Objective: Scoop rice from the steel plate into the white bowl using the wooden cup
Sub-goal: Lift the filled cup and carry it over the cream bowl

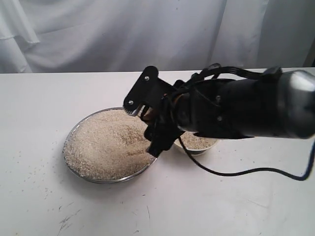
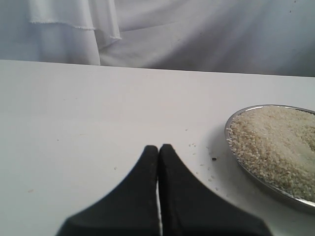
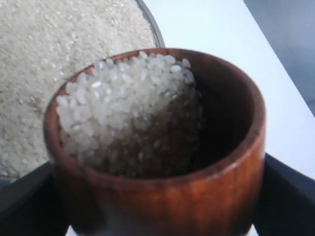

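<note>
Now, right gripper (image 1: 149,118): jaws spread wide, clamped on both sides of the wooden cup (image 3: 197,201).
wooden cup: tilted, roughly half full of rice (image 3: 128,108).
steel plate (image 1: 112,180): under the cup and heaped with rice; the cup hangs over its bowl-side edge.
white bowl (image 1: 197,151): just beside the steel plate, partly hidden by the arm, rice inside.
left gripper (image 2: 158,152): fingers pressed together, near the steel plate's other side.
table (image 1: 39,108): white surface, wide to the left and front.

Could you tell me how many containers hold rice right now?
3: the plate on the table, the bowl just right of it, partly hidden by the arm, and the cup in the right gripper.
</note>
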Action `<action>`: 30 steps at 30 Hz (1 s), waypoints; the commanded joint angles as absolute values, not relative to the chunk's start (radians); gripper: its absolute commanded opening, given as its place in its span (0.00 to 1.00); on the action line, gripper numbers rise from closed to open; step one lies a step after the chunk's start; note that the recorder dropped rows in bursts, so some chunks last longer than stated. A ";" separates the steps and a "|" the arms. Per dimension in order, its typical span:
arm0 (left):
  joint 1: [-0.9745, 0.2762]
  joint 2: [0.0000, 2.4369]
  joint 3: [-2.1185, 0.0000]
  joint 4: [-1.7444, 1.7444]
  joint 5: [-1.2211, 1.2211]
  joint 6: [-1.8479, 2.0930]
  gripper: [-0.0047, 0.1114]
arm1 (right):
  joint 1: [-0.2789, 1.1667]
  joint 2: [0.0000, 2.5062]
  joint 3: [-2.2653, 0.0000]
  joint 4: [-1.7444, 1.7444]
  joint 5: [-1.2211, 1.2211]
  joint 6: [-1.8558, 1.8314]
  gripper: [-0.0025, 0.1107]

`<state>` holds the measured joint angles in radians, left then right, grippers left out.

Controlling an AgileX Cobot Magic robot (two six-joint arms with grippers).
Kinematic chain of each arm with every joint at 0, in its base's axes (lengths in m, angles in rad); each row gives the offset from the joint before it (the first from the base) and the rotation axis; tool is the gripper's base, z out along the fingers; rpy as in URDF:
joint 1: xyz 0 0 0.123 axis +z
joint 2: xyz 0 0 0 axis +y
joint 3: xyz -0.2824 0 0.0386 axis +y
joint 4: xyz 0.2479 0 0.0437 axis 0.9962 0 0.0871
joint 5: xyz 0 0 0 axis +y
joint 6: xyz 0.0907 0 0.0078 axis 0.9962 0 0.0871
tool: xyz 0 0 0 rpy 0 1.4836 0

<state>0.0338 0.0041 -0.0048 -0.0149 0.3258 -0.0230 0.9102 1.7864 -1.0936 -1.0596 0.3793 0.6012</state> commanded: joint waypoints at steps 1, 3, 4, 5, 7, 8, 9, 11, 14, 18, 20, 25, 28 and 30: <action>0.036 0.000 0.000 -0.016 0.319 -0.024 0.04 | 0.842 1.686 -0.979 -1.147 0.388 0.630 0.02; 0.036 0.000 0.000 -0.016 0.319 -0.024 0.04 | 0.808 1.656 -0.939 -1.170 0.403 0.628 0.02; 0.036 0.000 0.000 -0.016 0.319 -0.024 0.04 | 0.788 1.645 -0.929 -1.173 0.415 0.628 0.02; 0.036 0.000 0.000 -0.016 0.319 -0.024 0.04 | 0.774 1.641 -0.925 -1.173 0.430 0.613 0.02; 0.036 0.000 0.000 -0.016 0.319 -0.024 0.04 | 0.750 1.641 -0.925 -1.174 0.464 0.543 0.02; 0.036 0.000 0.000 -0.016 0.319 -0.024 0.04 | 0.744 1.641 -0.927 -1.181 0.474 0.523 0.02; 0.036 0.000 0.000 -0.016 0.319 -0.024 0.04 | 0.736 1.641 -0.929 -1.194 0.482 0.518 0.02; 0.036 0.000 0.000 -0.016 0.319 -0.024 0.04 | 0.731 1.654 -0.951 -1.194 0.537 0.452 0.02; 0.036 0.000 0.000 -0.016 0.319 -0.024 0.04 | 0.731 1.679 -0.988 -1.174 0.599 0.345 0.02; 0.036 0.000 0.000 -0.016 0.319 -0.024 0.04 | 0.739 1.731 -1.064 -1.142 0.693 0.180 0.02; 0.036 0.000 0.000 -0.016 0.319 -0.024 0.04 | 0.743 1.748 -1.087 -1.125 0.709 0.136 0.02; 0.036 0.000 0.000 -0.016 0.319 -0.024 0.04 | 0.759 1.785 -1.117 -1.101 0.715 0.068 0.02; 0.036 0.000 0.000 -0.016 0.319 -0.024 0.04 | 0.769 1.802 -1.123 -1.099 0.719 0.043 0.02; 0.036 0.000 0.000 -0.016 0.319 -0.024 0.04 | 0.778 1.808 -1.123 -1.099 0.719 0.025 0.02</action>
